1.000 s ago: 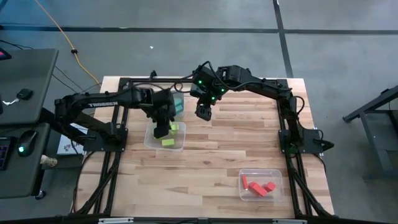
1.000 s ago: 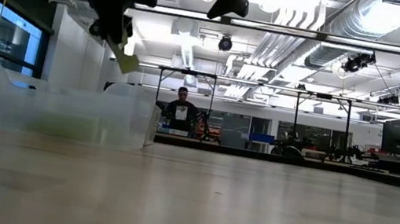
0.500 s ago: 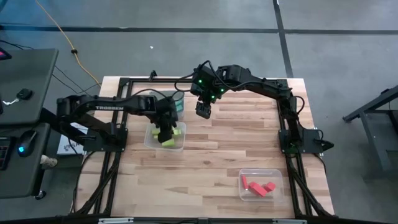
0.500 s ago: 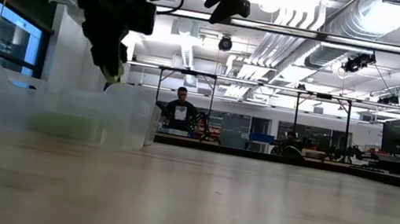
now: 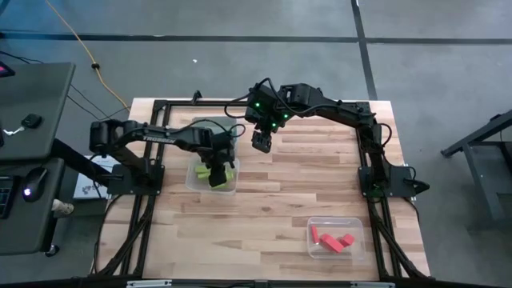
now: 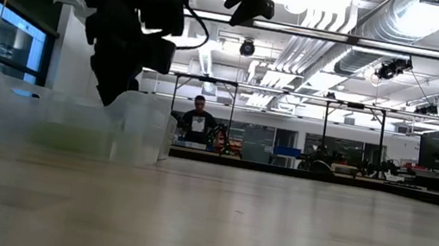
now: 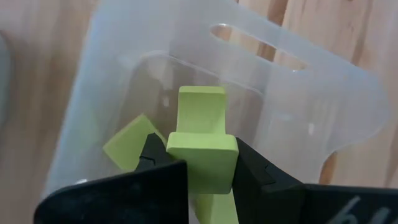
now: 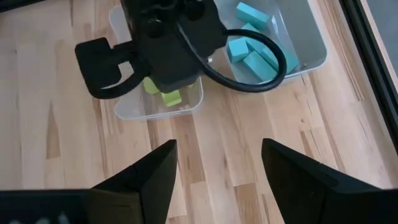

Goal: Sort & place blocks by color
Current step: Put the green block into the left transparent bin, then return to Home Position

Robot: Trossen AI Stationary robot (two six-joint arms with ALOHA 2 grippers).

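Observation:
My left gripper (image 5: 214, 173) reaches down into a clear bin (image 5: 192, 182) on the table's left half and is shut on a lime green block (image 7: 200, 115). Other green blocks (image 7: 126, 147) lie on that bin's floor. In the low view the left gripper (image 6: 113, 94) dips behind the bin's wall (image 6: 71, 127). Cyan blocks (image 8: 254, 55) lie in a second clear bin (image 8: 314, 53) just beyond it. Red blocks (image 5: 330, 238) lie in a third bin (image 5: 358, 224) at the near right. My right gripper (image 5: 261, 142) hangs open high over the table's far middle. My left gripper pinches the green block between its two fingers (image 7: 256, 171), on two opposite sides of its wider end (image 7: 202, 160). The fingers come from above, slanting steeply down. The block's other end points down into the bin; whether it touches the floor I cannot tell.
The dark frame rails (image 5: 160, 104) run along the table's edges. Bare wooden tabletop (image 5: 272, 208) lies between the green bin and the red bin. The cyan bin stands close against the green bin's far side.
My left gripper has come down with the green block, from well above the green bin's rim to inside its walls, still shut on the block. The block's lower end, tilted out to one side a second ago, is now hidden behind the bin wall in the low view.

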